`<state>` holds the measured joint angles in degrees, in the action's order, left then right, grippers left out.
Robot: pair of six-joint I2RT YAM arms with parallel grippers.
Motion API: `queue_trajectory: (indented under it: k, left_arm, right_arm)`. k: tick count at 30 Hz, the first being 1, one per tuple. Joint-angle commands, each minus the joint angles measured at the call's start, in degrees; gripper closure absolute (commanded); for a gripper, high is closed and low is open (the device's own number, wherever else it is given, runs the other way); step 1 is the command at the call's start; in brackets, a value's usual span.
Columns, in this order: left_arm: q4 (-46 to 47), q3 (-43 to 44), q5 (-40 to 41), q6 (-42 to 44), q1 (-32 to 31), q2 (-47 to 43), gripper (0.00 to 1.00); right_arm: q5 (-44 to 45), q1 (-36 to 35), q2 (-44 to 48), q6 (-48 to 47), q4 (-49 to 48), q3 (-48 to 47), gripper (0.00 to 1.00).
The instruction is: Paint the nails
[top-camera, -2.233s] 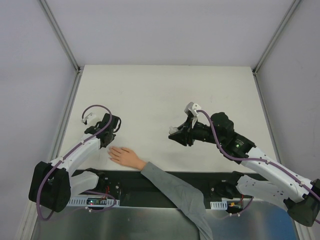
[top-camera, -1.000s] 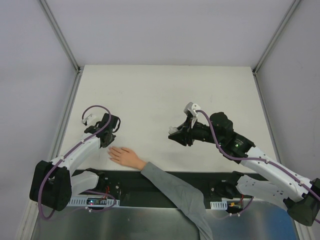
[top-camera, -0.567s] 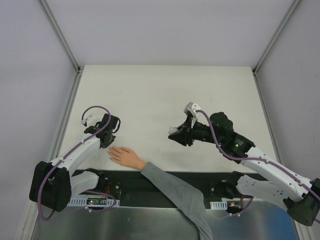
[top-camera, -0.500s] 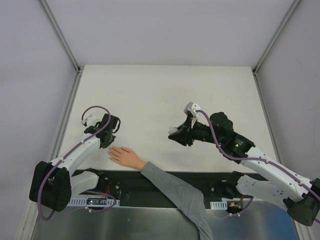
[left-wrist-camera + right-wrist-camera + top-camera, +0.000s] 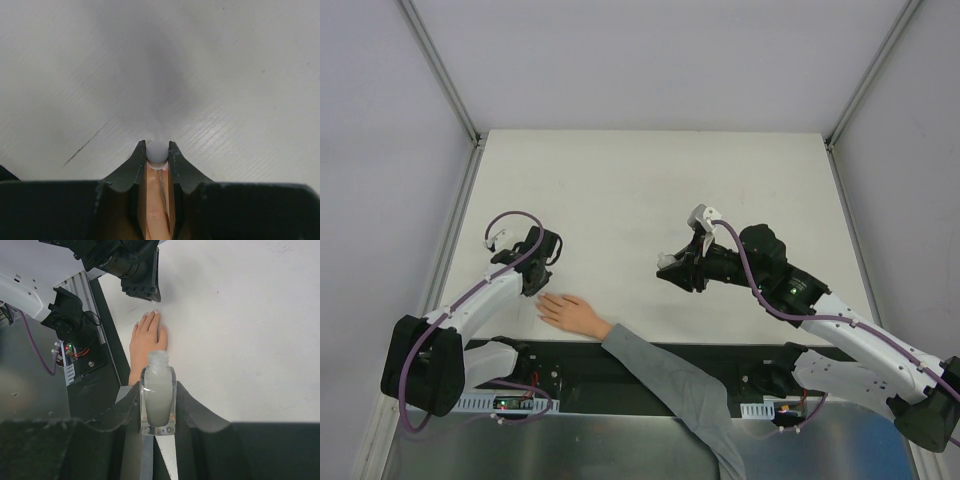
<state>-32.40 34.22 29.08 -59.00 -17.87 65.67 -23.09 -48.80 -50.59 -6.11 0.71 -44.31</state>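
White table (image 5: 650,180) fills the top view. The hand (image 5: 572,313) lies flat at about 7 o'clock on it, palm down, with a grey sleeve (image 5: 665,375) running off toward 5 o'clock. The nails (image 5: 543,304) are at the fingertips, which point toward 10 o'clock; from here they are too small to judge. The left gripper (image 5: 533,288) hangs just beside those fingertips, on their 11 o'clock side. The right gripper (image 5: 672,266) stands well apart, near the table's middle, with the bottle (image 5: 667,262) in it.

At the left wrist, the two jaws are nearly together and pinch a small white piece (image 5: 157,150) with a round end, which I take for the brush cap. No bristles show. A skin-coloured strip shows in the narrow gap below it; I cannot tell what it is.

At the right wrist, the jaws are closed on the sides of the bottle (image 5: 158,392), which has no cap and holds pale liquid. At 12 o'clock from it lies the hand (image 5: 148,340), the nails (image 5: 155,312) pale at the tips, and the black left gripper (image 5: 141,287) just past them.

I think the danger is mainly in the descent. If the left arm drops too steeply, the brush can press the finger or smear skin instead of nail. The open bottle can spill if the right wrist tilts. If the person's hand moves, the aim is lost.
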Motion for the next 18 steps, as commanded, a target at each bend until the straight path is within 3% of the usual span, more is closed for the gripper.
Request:
queue_trajectory:
  k: [1, 18]
  left_arm:
    - [-0.9, 2.0, 2.5, 0.4, 0.9, 0.3, 1.0]
    - [1.6, 2.0, 2.1, 3.1, 2.4, 1.5, 1.0]
  right_arm:
    - [0.5, -0.1, 0.6, -0.6, -2.8, 0.0, 1.0]
    - [0.8, -0.1, 0.7, -0.7, -2.7, 0.2, 1.0]
